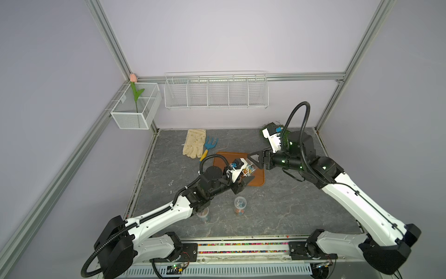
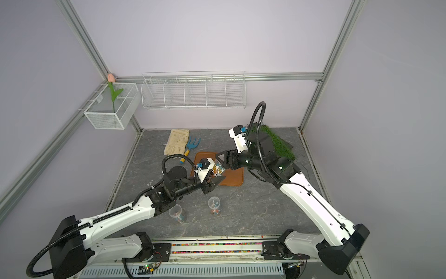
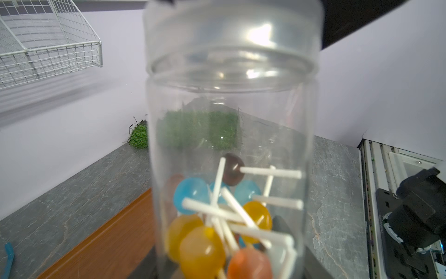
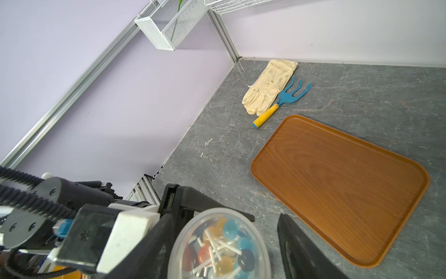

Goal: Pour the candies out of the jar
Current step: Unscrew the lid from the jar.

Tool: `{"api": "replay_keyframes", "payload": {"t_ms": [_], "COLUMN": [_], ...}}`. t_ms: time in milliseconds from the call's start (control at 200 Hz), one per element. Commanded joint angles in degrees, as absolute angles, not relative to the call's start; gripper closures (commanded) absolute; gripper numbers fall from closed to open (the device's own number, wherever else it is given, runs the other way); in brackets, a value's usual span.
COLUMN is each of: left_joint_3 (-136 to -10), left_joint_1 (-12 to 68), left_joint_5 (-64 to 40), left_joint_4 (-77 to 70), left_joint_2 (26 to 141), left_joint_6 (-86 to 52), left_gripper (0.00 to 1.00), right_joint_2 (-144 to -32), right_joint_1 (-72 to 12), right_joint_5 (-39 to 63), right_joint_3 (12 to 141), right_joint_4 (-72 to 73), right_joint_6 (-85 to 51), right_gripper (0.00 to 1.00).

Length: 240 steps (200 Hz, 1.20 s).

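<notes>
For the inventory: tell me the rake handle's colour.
The rake handle is yellow with a blue tip; clearest in the right wrist view.

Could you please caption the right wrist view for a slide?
Left gripper holds the lidded jar of lollipops; right gripper's open jaws straddle the lid, brown tray beyond.

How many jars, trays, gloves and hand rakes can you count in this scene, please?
Jars: 3 (one held up, two standing)
Tray: 1
Glove: 1
Hand rake: 1
Total: 6
</notes>
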<state>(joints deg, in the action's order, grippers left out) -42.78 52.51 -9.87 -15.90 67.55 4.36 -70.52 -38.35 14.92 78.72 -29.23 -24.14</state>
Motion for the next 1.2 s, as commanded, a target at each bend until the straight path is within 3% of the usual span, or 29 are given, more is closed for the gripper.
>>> {"api": "replay_keyframes", "payload": {"t_ms": [0, 260, 420, 700, 870, 920, 985, 1025, 1100, 1195], "left_joint_3": [-43.49, -43.42, -44.69, -47.39, -47.04, -46.92, -46.78, -46.68, -46.2, -45.4], "left_joint_1": [52.78, 52.76, 52.75, 52.98, 53.2, 53.24, 53.26, 53.26, 53.26, 53.35], "left_joint_5": [-9.78, -10.98, -15.41, -21.2, -20.05, -19.84, -19.69, -19.52, -18.63, -17.48], "left_joint_4": [-19.41, -19.43, -17.21, -13.97, -13.74, -14.15, -14.65, -15.06, -16.22, -17.63], "left_joint_2": [67.76, 67.58, 67.06, 65.22, 64.39, 64.48, 64.65, 64.78, 64.95, 65.09], "left_joint_6": [3.03, 1.74, -0.03, -3.69, -3.51, -3.58, -3.64, -3.65, -3.57, -3.41], "left_gripper": [0.58, 0.58, 0.58, 0.58, 0.58, 0.58, 0.58, 0.58, 0.58, 0.58], "right_joint_2": [-70.82, -70.12, -70.83, -70.4, -71.1, -71.32, -71.3, -71.1, -70.18, -68.65], "right_joint_1": [-38.84, -38.71, -36.54, -29.84, -29.82, -29.81, -29.83, -29.84, -29.87, -29.86], "right_joint_5": [16.51, 16.63, 23.23, 54.19, 56.0, 55.84, 54.31, 53.02, 52.25, 47.47], "right_joint_3": [77.61, 77.65, 80.63, 82.71, 82.56, 82.36, 82.24, 82.41, 82.08, 81.78], "right_joint_4": [-27.77, -27.34, -26.69, -21.76, -23.78, -23.62, -23.27, -22.84, -19.83, -17.5], "right_joint_6": [-24.9, -23.64, -18.72, -3.86, -0.57, -1.17, -3.21, -5.05, -9.8, -15.91], "right_gripper": [0.31, 0.48, 0.54, 0.5, 0.5, 0.43, 0.14, 0.05, 0.0, 0.05]}}
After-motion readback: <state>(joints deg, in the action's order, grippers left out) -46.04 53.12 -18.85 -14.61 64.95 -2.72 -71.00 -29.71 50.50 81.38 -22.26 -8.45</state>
